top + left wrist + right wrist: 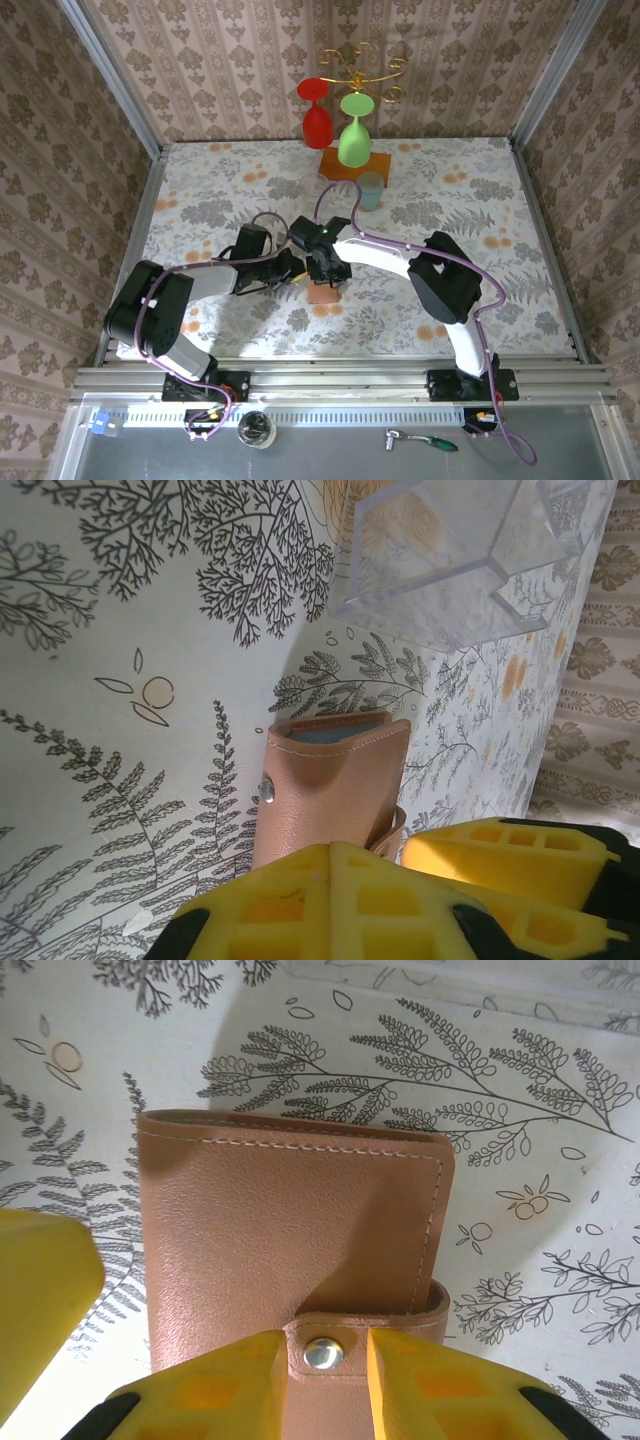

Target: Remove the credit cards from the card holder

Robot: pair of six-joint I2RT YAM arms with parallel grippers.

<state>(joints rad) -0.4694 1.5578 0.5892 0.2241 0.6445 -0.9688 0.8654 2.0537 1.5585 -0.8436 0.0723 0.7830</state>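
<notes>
Right jaws at card holder's (pixel 290 1220) strap-end (pixel 320 1353)

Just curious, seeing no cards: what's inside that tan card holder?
The card holder lies folded shut, hiding its contents. A bluish strip peeks from one edge; card or lining, I cannot tell.

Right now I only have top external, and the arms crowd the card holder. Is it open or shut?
Observer: Shut. Right wrist shows the card holder folded, with its strap snapped across the edge.
Operator: What's touching it?
Observer: The right gripper has its fingers on either side of the snap button. Clamped or not, I cannot tell.
Operator: Anything inside showing?
Observer: Left wrist shows a blue strip just inside the holder's far end. Whether it's a card or lining, I cannot tell.
</notes>
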